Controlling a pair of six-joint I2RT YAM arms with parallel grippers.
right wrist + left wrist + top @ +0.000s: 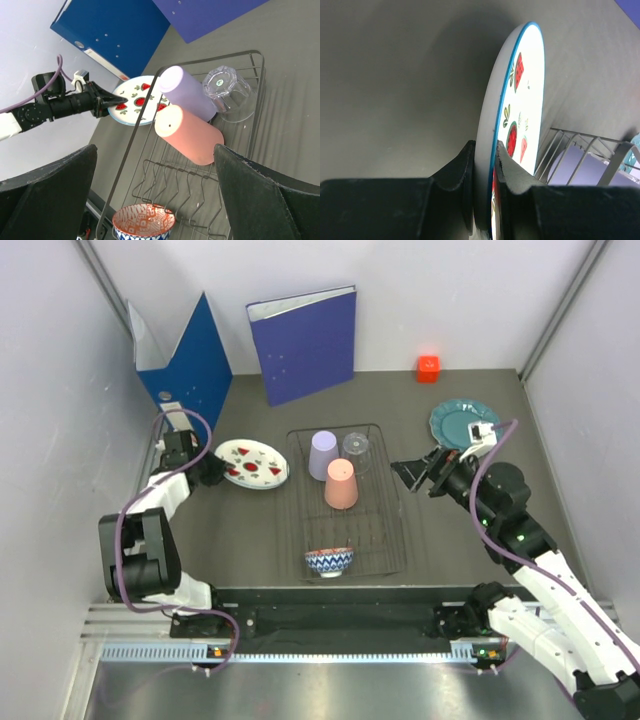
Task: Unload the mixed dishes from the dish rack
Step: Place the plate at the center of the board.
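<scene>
1. The dish rack (372, 530) sits in the middle of the top view, on the dark bench (250, 530), with its long side running from top to bottom of the frame.
2. In the rack's upper half, three pieces stand mouth down. The lavender cup (323, 454) is at the upper left, and the clear glass tumbler (357, 449) is just beside it on the right. The pink cup (341, 484) is just below them, touching the lavender one.
3. The small blue-white patterned bowl (329, 561) stands upright at the rack's bottom edge, showing its reddish inside.
4. The white plate with red wedge marks (251, 463) is outside the rack, just left of its upper left corner.
5. The left hand (212, 468) is clamped on that plate's left rim, with one finger on each face. I cannot tell whether the plate touches the bench.
6. The teal scalloped plate (462, 422) lies on the bench to the upper right of the rack, partly hidden by the right wrist.
7. The right hand (405, 477) hovers just right of the rack with its fingers spread wide apart, holding nothing.
8. Two blue binders (305, 340) stand along the top, and a small red cube (428, 367) sits at the upper right.
</scene>
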